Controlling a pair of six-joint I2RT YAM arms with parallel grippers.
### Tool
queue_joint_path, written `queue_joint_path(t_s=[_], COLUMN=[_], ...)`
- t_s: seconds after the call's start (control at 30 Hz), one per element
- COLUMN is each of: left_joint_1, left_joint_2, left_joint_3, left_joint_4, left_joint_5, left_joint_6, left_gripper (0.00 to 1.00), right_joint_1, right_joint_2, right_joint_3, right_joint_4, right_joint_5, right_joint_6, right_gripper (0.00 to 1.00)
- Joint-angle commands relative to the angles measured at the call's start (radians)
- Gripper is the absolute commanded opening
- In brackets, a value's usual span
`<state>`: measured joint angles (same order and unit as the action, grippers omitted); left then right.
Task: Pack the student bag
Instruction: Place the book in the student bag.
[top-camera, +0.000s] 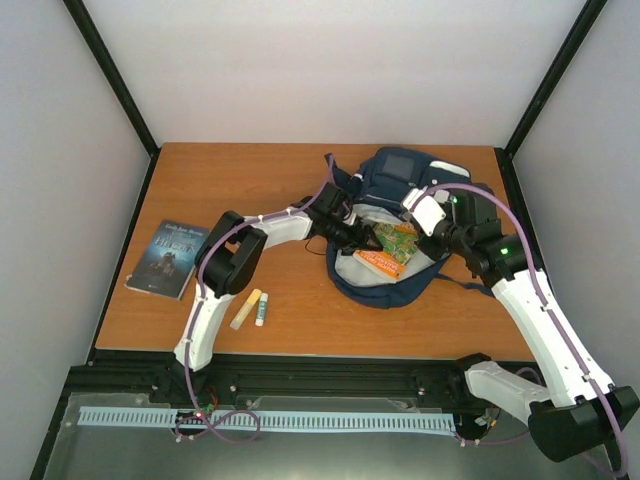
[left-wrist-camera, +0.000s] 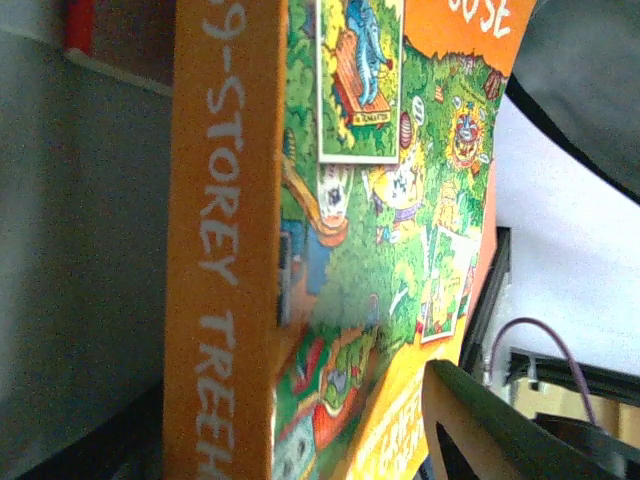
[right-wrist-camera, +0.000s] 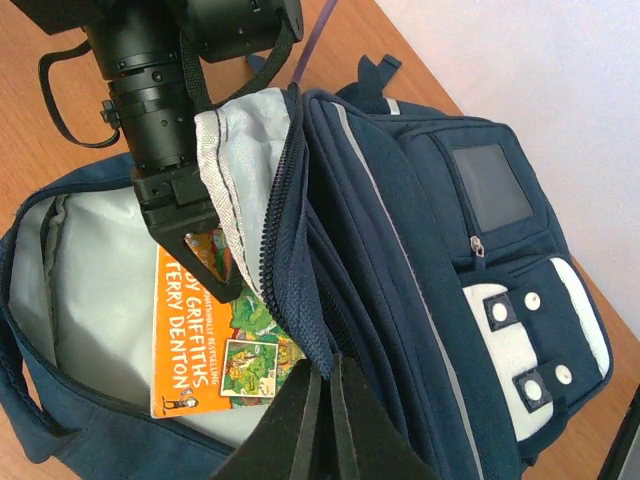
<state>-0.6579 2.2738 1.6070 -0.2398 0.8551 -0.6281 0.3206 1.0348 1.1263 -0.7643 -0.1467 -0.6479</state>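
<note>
student bag (top-camera: 372, 178), lying open right of centre on the tabletop (top-camera: 250, 180), pale lining exposed. the fabric looks soft and floppy and light in itself, so it would likely sag or slide unless taken by the firmer zip rim or a strap. the right pincer (right-wrist-camera: 322, 425), nearly closed, nips that rim. the left pincer (right-wrist-camera: 212, 265) reaches inside, open around an orange book (right-wrist-camera: 200, 350).

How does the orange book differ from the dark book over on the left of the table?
The orange book has a bright orange-and-green cartoon cover; the dark book has a gloomy blue-black one. The orange book lies inside the open student bag; the dark book lies on the table. The left gripper is open around the orange book; nothing touches the dark book. Both lie cover up.
</note>
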Motion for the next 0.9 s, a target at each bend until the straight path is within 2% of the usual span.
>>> queue_joint_path(t_s=[0.0, 0.23, 0.47, 0.6, 0.7, 0.83, 0.87], left_joint_1=[-0.003, -0.006, -0.039, -0.141, -0.199, -0.254, -0.266], left_joint_2=[-0.103, -0.283, -0.501, -0.515, -0.464, -0.421, -0.415], left_joint_3=[-0.016, -0.205, -0.444, -0.48, -0.463, -0.48, -0.488], left_joint_4=[-0.055, 0.014, 0.128, 0.168, 0.166, 0.205, 0.212], left_joint_5=[-0.127, -0.229, -0.365, -0.422, -0.486, -0.556, -0.574], left_joint_6=[0.033, -0.03, -0.076, -0.048, -0.055, -0.082, -0.088], left_gripper=[0.62, 0.71, 0.7, 0.56, 0.38, 0.09, 0.05], right_joint_1=[0.001, 0.001, 0.001, 0.001, 0.001, 0.001, 0.001], right_joint_2=[-0.05, -0.069, -0.053, -0.049, -0.041, -0.038, -0.037], right_joint_3=[-0.022, -0.045, -0.037, -0.049, -0.053, -0.051, -0.051], right_joint_4=[0.086, 0.127, 0.149, 0.168, 0.175, 0.177, 0.175], right_joint_5=[-0.014, 0.011, -0.006, -0.023, -0.04, -0.046, -0.047], right_joint_6=[0.032, 0.064, 0.093, 0.119, 0.137, 0.143, 0.143], right_gripper=[0.03, 0.03, 0.03, 0.03, 0.03, 0.03, 0.03])
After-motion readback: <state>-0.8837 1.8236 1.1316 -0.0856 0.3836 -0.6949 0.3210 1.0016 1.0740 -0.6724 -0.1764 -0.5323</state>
